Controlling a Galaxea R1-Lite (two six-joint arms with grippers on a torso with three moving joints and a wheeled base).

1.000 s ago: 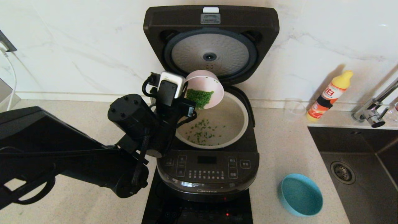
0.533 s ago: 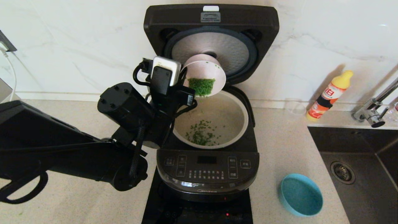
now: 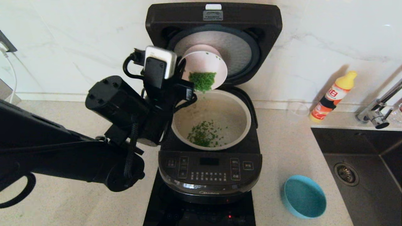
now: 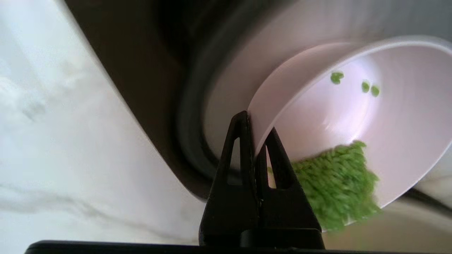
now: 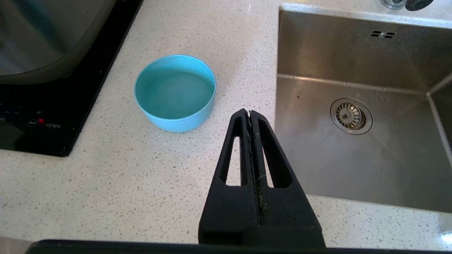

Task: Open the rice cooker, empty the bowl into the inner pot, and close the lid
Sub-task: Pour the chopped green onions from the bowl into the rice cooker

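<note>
Two pincers noted. Left pincer [image 4: 255, 121] pinches the pink bowl [image 3: 205, 67] by its rim, tipped above the inner pot [image 3: 234, 108] in the rice cooker [image 3: 209, 175], lid [image 3: 267, 37] upright. Green bits [image 3: 203, 135] on pot floor. Right pincer [image 5: 250, 114], pressed together, right of cooker above the desk [image 5: 123, 176].

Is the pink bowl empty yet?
Not yet. The bowl, tipped over the inner pot in the left pincer, holds a green clump at its lower rim.

Bowl [image 3: 205, 67] above inner pot [image 3: 240, 108]
</note>
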